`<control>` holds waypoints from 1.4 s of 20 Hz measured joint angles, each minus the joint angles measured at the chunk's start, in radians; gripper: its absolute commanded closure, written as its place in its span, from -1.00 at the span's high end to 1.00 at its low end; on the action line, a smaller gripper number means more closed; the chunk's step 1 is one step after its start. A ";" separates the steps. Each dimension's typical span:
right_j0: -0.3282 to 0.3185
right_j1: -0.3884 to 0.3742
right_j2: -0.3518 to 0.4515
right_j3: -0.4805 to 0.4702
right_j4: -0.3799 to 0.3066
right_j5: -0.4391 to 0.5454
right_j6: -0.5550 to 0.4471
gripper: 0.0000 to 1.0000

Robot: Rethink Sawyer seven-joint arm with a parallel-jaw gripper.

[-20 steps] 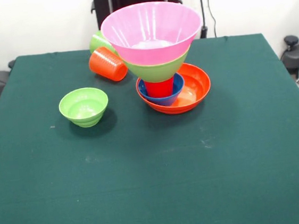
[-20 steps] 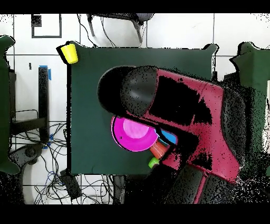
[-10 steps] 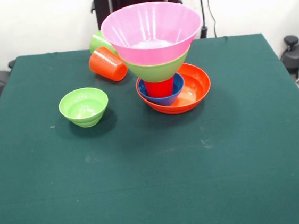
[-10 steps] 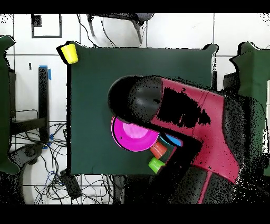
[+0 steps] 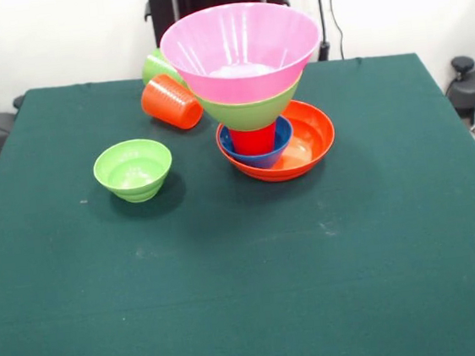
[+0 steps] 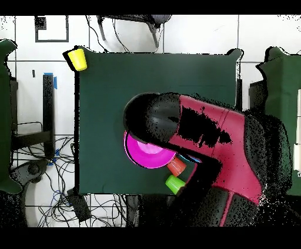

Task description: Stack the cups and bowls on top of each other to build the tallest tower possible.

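Bowls and a red cup form the tower, pink bowl uppermost. Beside it lie an orange cup and small green bowl. The arm hides the pincer, so I cannot tell its state or place things by it.

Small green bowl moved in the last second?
No. In the front view the small green bowl sits upright left of the tower, same gap from the orange cup as before.

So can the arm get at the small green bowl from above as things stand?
Probably yes. The small green bowl sits alone on the table, upright and apart from the tower and the orange cup, with nothing but the arm over it.
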 measured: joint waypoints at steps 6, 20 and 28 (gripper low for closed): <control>-0.005 0.000 0.014 0.044 0.000 -0.071 0.000 -1.00; -0.010 0.013 0.028 0.132 0.000 -0.234 0.000 -1.00; -0.019 0.035 0.032 0.153 -0.003 -0.302 0.000 -1.00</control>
